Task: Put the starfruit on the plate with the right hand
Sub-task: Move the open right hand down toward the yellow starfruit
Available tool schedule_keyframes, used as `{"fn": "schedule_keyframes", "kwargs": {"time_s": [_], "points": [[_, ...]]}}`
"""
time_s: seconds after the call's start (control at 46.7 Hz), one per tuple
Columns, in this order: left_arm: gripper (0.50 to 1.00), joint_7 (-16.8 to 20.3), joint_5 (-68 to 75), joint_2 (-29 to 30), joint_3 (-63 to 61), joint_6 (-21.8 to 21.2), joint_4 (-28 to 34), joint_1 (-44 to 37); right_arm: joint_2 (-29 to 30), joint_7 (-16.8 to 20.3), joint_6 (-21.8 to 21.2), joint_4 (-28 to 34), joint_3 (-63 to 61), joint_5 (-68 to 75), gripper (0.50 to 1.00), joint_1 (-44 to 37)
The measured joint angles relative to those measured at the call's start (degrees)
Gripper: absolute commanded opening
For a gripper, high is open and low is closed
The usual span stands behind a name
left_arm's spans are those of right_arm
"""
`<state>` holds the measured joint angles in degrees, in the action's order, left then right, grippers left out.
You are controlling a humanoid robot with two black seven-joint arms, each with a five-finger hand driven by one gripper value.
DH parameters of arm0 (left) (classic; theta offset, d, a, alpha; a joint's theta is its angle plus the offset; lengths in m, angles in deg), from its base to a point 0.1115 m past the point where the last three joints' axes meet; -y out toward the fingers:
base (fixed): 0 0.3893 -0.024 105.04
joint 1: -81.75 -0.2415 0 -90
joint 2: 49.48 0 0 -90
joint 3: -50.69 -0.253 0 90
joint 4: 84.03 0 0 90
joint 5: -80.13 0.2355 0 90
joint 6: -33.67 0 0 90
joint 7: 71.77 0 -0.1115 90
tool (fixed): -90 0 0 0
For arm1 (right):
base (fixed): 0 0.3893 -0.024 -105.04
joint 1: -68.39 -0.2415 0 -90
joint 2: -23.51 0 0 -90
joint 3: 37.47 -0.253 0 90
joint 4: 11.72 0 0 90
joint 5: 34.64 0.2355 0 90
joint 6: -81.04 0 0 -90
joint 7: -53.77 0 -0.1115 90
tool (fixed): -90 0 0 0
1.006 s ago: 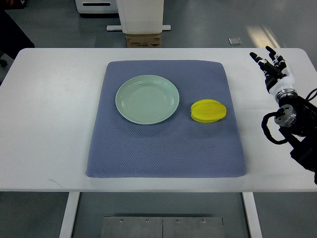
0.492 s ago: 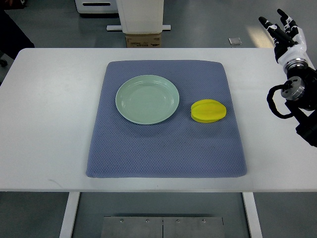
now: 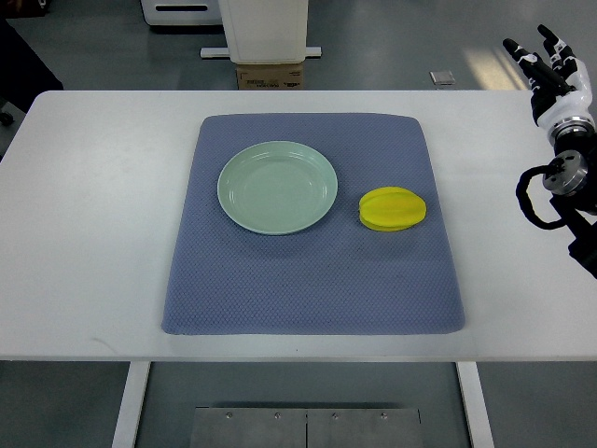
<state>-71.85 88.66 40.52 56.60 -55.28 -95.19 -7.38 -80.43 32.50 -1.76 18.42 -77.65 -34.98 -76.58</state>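
Note:
A yellow starfruit [image 3: 393, 208] lies on the blue-grey mat [image 3: 315, 280], just right of the pale green plate [image 3: 277, 187]. The plate holds nothing. My right hand [image 3: 548, 63] is at the far right edge, above the table's back right corner, well away from the starfruit. Its fingers are spread and hold nothing. The black forearm and cable [image 3: 560, 191] run down the right edge. The left arm does not show.
The mat lies in the middle of a white table [image 3: 84, 215]. Beyond the far edge stand a white pedestal [image 3: 264, 28] and a cardboard box [image 3: 270, 75] on the grey floor.
My right hand has risen and moved toward the back right, away from the starfruit. The starfruit and plate have not moved.

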Motion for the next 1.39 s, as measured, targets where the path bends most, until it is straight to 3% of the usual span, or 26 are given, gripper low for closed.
{"fn": "schedule_keyframes", "kwargs": {"time_s": [0.428,0.963,1.391], "points": [[1.000,0.00,0.00,0.00,0.01,0.00,0.01,-0.01,-1.02,-0.61,0.11,5.22,3.51,-0.31,1.000,1.01],[1.000,0.01,0.00,0.00,-0.01,0.00,0.00,0.02,-10.78,-5.81,1.32,25.21,10.49,-7.92,1.000,2.96],[1.000,0.01,0.00,0.00,-0.02,0.00,0.00,0.02,-17.56,-5.87,1.42,33.29,19.06,-8.01,1.000,3.56]]}}
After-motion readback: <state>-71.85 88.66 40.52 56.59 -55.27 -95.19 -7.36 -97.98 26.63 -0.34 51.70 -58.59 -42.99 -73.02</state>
